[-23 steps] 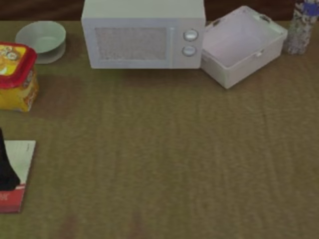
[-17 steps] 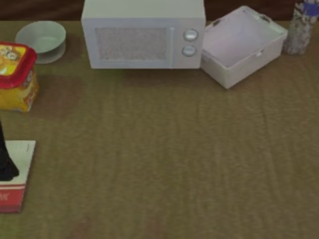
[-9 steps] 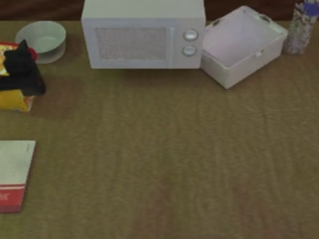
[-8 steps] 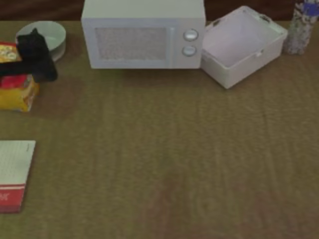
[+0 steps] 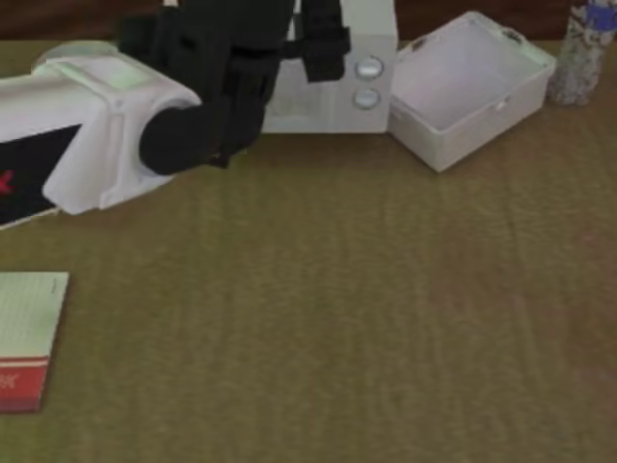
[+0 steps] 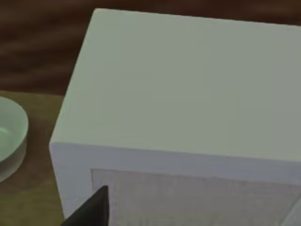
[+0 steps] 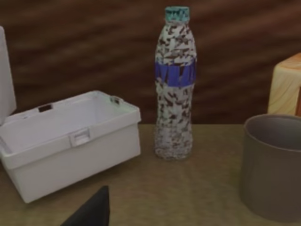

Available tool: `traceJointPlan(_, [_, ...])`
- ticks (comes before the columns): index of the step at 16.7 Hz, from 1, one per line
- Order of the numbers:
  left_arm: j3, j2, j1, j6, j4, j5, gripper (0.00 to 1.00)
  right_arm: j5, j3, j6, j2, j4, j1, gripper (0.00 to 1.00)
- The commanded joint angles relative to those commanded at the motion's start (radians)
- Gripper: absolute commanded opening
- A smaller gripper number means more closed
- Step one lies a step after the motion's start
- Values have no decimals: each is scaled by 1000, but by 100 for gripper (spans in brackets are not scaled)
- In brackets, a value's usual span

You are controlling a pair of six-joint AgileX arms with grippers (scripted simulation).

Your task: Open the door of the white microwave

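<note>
Now the left end effector (image 5: 313, 43) hangs above the microwave (image 5: 371, 58) at the worktop's (image 5: 337, 309) far edge, covering most of the door (image 6: 197, 197). I cannot tell how far its fingers are spread, and it seems to hold nothing. Beside the microwave, to the right, stands a white bin (image 5: 472, 87).

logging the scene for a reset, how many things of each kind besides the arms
boxy white microwave: 1
white lidless plastic bin: 1
pale green bowl: 1
speckled blue-banded bottle: 1
grey cup: 1
red-edged white book: 1
wooden block: 1
yellow container with a red lid: 1
total: 8
</note>
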Motion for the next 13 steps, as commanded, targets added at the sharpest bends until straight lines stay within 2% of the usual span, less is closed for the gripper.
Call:
traceJointPlan(3, [124, 189, -74, -35, -9, -66, 100, 0, 0, 0, 0, 0, 0, 100])
traceJointPlan(6, [186, 283, -114, -52, -18, -101, 100, 0, 0, 0, 0, 0, 0, 100])
traceJointPlan(13, [205, 308, -107, -46, -12, -95, 100, 0, 0, 0, 0, 0, 0, 100])
